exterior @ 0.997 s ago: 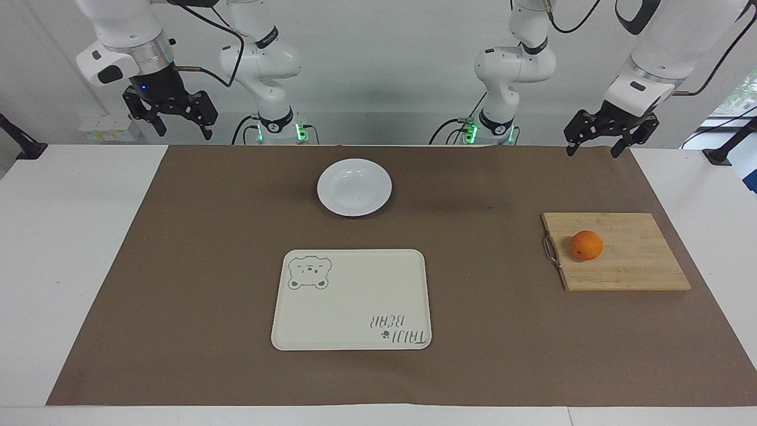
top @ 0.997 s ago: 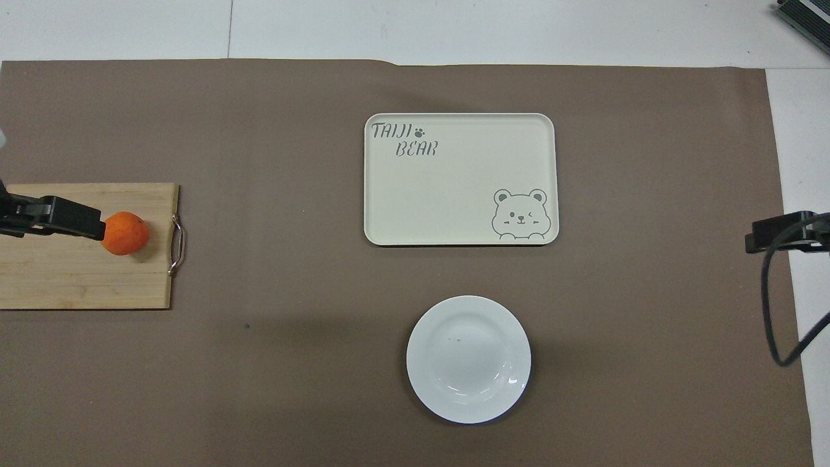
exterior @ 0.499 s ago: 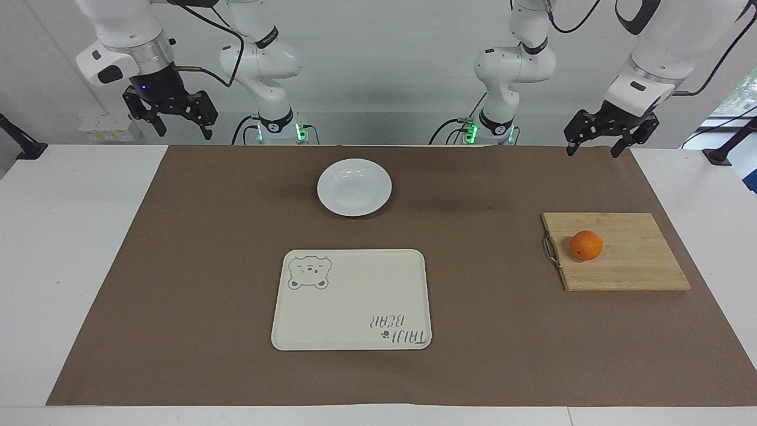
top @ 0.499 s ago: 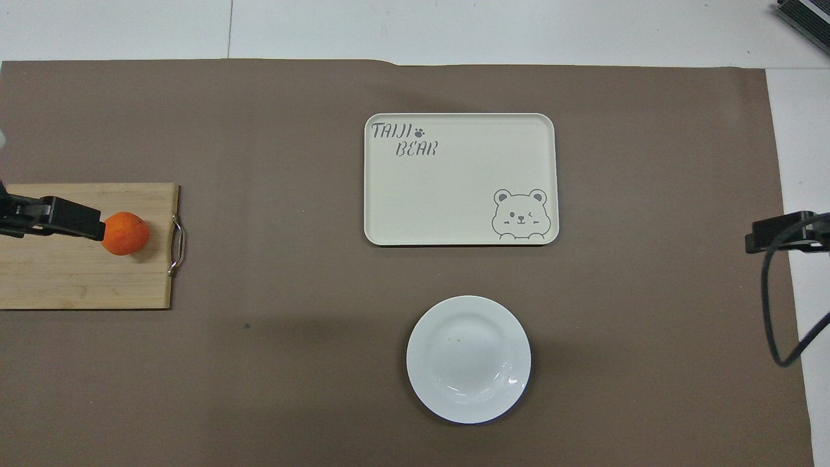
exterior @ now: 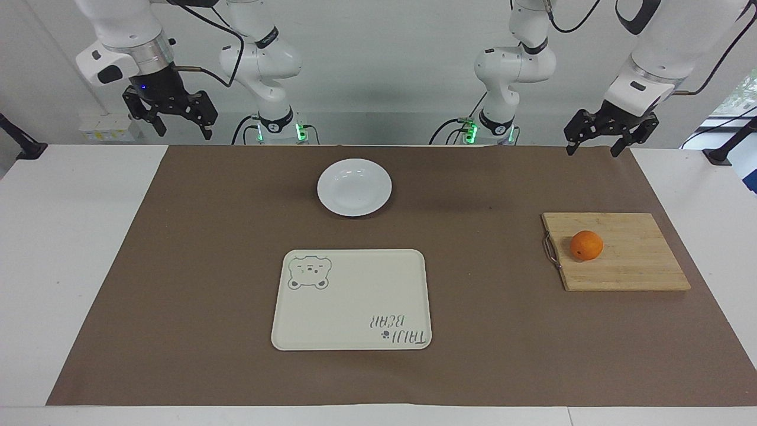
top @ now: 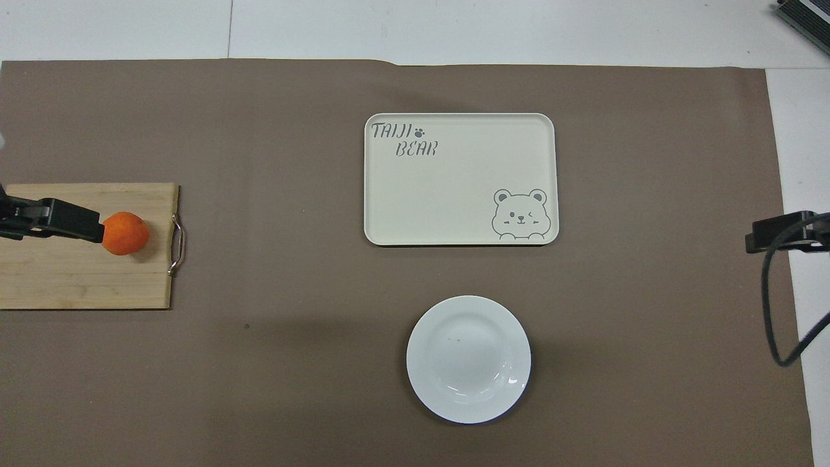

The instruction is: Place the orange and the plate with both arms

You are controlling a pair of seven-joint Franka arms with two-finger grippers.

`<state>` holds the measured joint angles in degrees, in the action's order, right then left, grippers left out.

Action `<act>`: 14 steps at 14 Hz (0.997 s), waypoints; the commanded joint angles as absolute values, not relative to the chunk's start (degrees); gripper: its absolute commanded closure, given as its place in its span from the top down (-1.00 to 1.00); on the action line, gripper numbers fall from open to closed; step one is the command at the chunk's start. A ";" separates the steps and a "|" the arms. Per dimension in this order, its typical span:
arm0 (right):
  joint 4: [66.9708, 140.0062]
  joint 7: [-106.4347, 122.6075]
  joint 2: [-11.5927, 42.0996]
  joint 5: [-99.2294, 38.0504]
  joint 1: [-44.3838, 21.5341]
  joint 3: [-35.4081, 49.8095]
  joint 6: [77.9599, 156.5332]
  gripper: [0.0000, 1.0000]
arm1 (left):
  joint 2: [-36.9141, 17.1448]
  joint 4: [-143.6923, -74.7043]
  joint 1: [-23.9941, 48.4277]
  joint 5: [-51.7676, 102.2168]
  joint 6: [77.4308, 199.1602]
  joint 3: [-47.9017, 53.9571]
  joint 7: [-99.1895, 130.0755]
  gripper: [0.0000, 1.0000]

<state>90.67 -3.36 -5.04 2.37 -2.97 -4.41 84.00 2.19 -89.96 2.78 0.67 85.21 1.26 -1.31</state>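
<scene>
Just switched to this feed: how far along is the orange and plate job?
Nothing looks done yet. The orange sits on the cutting board; the plate lies bare, nearer the robots than the empty tray. The left gripper and right gripper hang open, holding nothing. Both placements remain.

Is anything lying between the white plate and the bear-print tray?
No. In the overhead view only bare brown mat separates the plate from the tray; the facing view agrees.

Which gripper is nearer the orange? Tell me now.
Left. The left gripper hangs open in the air near the cutting board that carries the orange; the right gripper hangs open at the other end of the table.
</scene>
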 commanded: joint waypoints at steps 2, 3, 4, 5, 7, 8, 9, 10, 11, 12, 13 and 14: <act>91.14 -3.34 -5.80 1.49 -2.46 -4.22 84.37 1.00 | 5.18 -94.30 1.14 0.09 86.13 1.41 -2.81 1.00; 91.14 -3.34 -5.80 1.41 -2.46 -4.31 84.37 1.00 | 5.36 -95.00 0.71 0.09 86.83 1.41 -3.51 1.00; 91.14 -3.34 -5.80 1.49 -2.46 -4.31 84.38 1.00 | 5.36 -95.44 -0.34 0.17 87.44 1.41 -4.82 1.00; 91.14 -3.34 -5.80 1.49 -2.46 -4.31 84.38 1.00 | 5.36 -95.62 -0.70 0.18 87.54 1.41 -6.49 1.00; 91.14 -3.34 -5.80 1.41 -2.46 -4.31 84.38 1.00 | 5.36 -97.72 -2.97 0.09 89.63 1.41 -9.57 1.00; 91.14 -3.34 -5.80 1.49 -2.37 -4.31 84.38 1.00 | 5.36 -99.04 -3.51 0.17 91.30 1.41 -11.23 1.00; 91.14 -3.34 -5.80 1.49 -2.46 -4.31 84.38 1.00 | 5.36 -100.01 -4.30 0.18 92.88 1.41 -12.82 1.00; 91.14 -3.34 -5.80 1.49 -2.46 -4.31 84.38 1.00 | 5.27 -101.32 -5.52 0.18 94.21 1.41 -14.05 1.00; 91.14 -3.34 -5.80 1.49 -2.46 -4.31 84.29 1.00 | 5.27 -102.38 -5.89 0.18 95.96 1.41 -15.45 1.00; 91.14 -3.34 -5.80 1.49 -2.46 -4.31 84.37 1.00 | 5.27 -103.44 -6.67 0.18 97.80 1.41 -16.77 1.00; 91.14 -3.34 -5.80 1.49 -2.46 -4.31 84.37 1.00 | 5.01 -104.14 -7.64 0.18 99.21 1.41 -17.31 1.00; 91.14 -3.34 -5.80 1.41 -2.46 -4.31 84.38 1.00 | 4.66 -104.50 -7.82 0.18 100.71 1.41 -18.01 1.00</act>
<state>90.67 -3.36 -5.04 2.37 -2.96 -4.41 84.00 3.34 -101.55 -6.53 0.67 97.20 0.91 -16.04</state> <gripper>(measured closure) 0.000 0.000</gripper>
